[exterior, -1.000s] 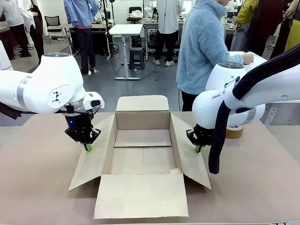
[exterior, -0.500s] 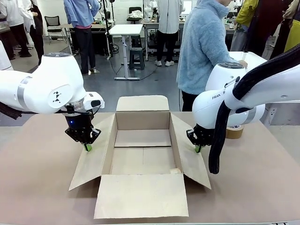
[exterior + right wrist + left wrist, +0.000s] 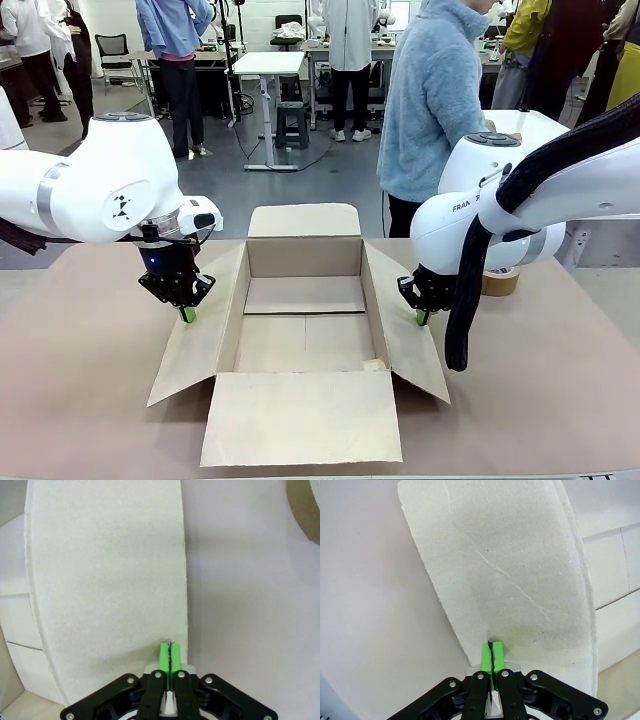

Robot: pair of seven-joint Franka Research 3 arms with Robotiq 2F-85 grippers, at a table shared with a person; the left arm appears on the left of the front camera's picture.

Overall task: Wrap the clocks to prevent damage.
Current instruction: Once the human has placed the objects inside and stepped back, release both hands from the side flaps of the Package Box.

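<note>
Near edge: one brown cardboard box (image 3: 305,258) on the table (image 3: 80,380), top open, near and side flaps folded outward. The near flap (image 3: 300,415) lies flat towards the robot. The box interior shows bare cardboard floor and walls.

Left side: left gripper (image 3: 187,314) points down over the left flap (image 3: 200,335). Its green pads are pressed together with nothing between them, tips on the flap near its outer edge. In the left wrist view the left gripper (image 3: 491,652) has its pads flush, set on the pale flap (image 3: 520,580) close to its border with the table.

Right side: same posture. Right gripper (image 3: 422,318) has its pads pressed together, empty, tips down on the right flap (image 3: 405,335). The right wrist view shows the right gripper (image 3: 170,655) on that flap (image 3: 100,580), just inside its edge.

Count: two grippers, one on each side flap, with the box body between them.

Farther: far flap (image 3: 303,220) stands up behind the box. One brown tape roll (image 3: 500,282) lies on the table to the right, partly hidden behind the right arm, and its rim (image 3: 305,505) shows in a corner of the right wrist view.

Far side: one person in a light blue fleece (image 3: 430,100) stands at the table. Several others stand farther back.
</note>
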